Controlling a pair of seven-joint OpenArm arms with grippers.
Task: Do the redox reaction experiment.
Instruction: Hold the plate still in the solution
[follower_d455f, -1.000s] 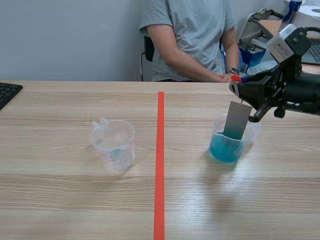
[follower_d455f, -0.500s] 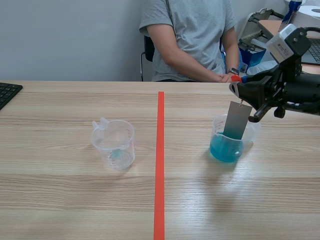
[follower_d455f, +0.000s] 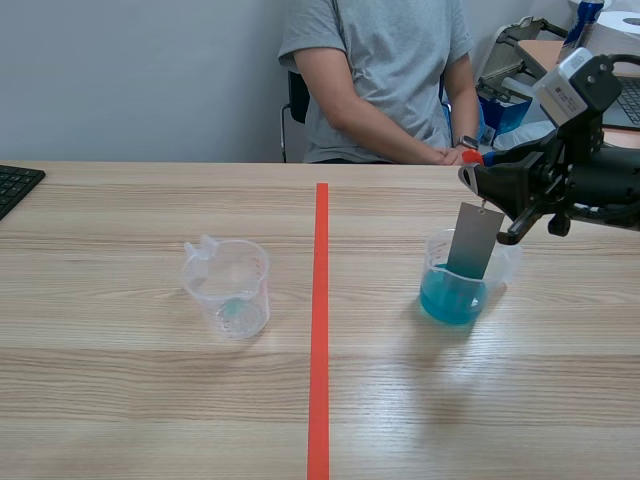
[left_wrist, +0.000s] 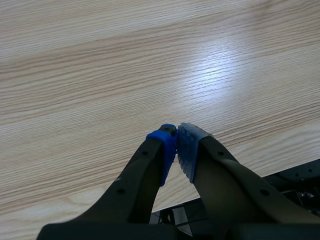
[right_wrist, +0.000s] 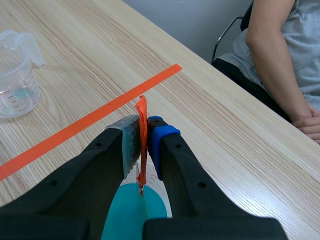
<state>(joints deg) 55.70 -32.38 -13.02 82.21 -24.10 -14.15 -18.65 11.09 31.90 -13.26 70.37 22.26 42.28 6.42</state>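
**Grey plate hanging in the blue beaker**

Pale wood grain is running across the bench (follower_d455f: 150, 400), and an orange-red tape line (follower_d455f: 319, 330) is dividing it down the middle. A person in a grey T-shirt (follower_d455f: 375, 70) is sitting at the far side, with hands (follower_d455f: 455, 155) resting on the bench edge just behind the right arm (follower_d455f: 590, 185).

That arm is reaching in low from the right. Its jaws are pinching a thin orange tab (right_wrist: 141, 120) between the two pads. A grey metal plate (follower_d455f: 476, 240) is hanging from the tab on a small hook. The plate's lower end is sitting inside the beaker of blue liquid (follower_d455f: 452, 295), at about the liquid's surface. This beaker is standing on the right half of the bench, well apart from the tape line. In the scene view the plate is covering part of the beaker's far wall. In the right wrist view the arm's own fingers are hiding most of the beaker under them.

On the left half, a clear beaker (follower_d455f: 230, 290) with a spout is standing upright, holding only a faint blue trace at its bottom. A black keyboard (follower_d455f: 14, 186) is poking in at the bench's far left edge. A blue box (follower_d455f: 500, 112) is sitting among the clutter behind the person.

The left arm's jaws are pressed together on nothing, blue pad and clear grey pad (left_wrist: 167, 150) touching, and are hanging over bare wood near the bench's edge.
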